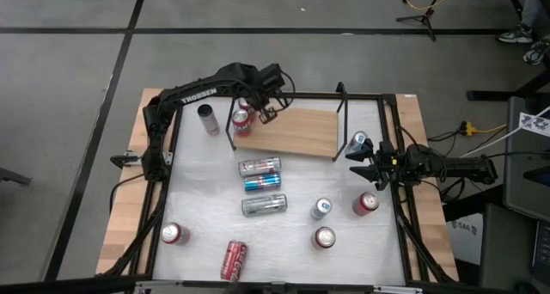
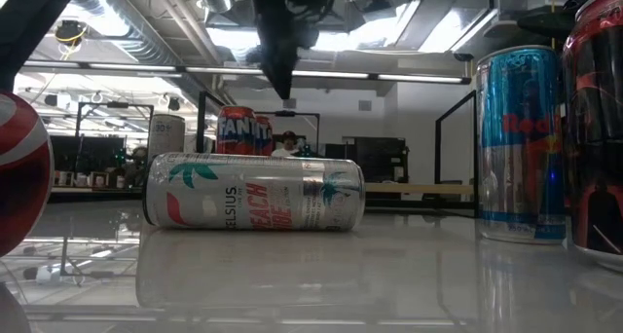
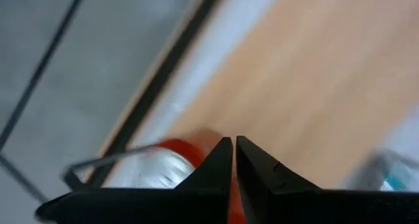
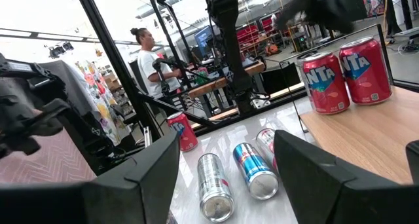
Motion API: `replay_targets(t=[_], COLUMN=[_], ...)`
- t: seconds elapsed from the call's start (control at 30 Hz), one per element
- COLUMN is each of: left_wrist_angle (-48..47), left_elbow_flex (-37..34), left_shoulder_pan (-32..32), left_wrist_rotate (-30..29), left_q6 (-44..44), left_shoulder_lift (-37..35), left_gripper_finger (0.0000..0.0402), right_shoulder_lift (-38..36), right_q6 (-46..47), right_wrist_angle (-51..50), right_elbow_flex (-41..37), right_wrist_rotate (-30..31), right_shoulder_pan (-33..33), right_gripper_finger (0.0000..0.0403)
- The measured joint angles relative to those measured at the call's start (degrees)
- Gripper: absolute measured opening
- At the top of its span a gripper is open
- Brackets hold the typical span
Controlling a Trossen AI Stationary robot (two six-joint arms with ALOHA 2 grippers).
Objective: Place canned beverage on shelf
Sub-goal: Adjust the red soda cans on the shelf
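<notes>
I saw the white table (image 1: 206, 178) carrying the wooden shelf (image 1: 301, 132) at its far side, with 2 red cans (image 1: 241, 122) upright on the shelf's left end. 3 cans (image 1: 260, 184) lay on their sides mid-table. Upright cans stood around them: 1 grey (image 1: 208, 119), 1 red (image 1: 174, 234), others to the right. Another red can (image 1: 234, 260) lay near the front edge.

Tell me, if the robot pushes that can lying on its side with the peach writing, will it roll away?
Probably yes. The Celsius can lies on its round side on the smooth, shiny white tabletop, so a sideways nudge would likely send it rolling. Pushed end-on, it would more likely slide. Its metal skin looks slick and thin, so a hard squeeze might dent it.
</notes>
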Motion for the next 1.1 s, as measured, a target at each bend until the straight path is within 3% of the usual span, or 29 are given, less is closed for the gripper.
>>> replay_targets(t=[0.23,0.47,0.8,1.1], left_wrist_angle=[-17.1,-16.8,-17.1,-17.1], left_elbow_flex=[0.9,-1.6,-7.4,-7.9], left_shoulder_pan=[-7.2,-12.3,-12.2,-11.4], left_wrist_rotate=[0.4,0.0,-1.6,-6.0], left_q6=[-0.1,-0.1,-0.3,3.3], left_shoulder_lift=[0.0,-0.1,0.0,0.0], left_gripper_finger=[0.0011,0.0011,0.0011,0.0011], right_shoulder_lift=[0.0,0.0,0.0,0.0], right_q6=[0.0,0.0,0.0,0.0], right_wrist_angle=[0.0,0.0,0.0,0.0], right_elbow_flex=[0.0,0.0,0.0,0.0], right_wrist_rotate=[0.0,0.0,0.0,0.0], right_shoulder_pan=[0.0,0.0,0.0,0.0], right_gripper_finger=[0.0239,0.0239,0.0239,0.0239])
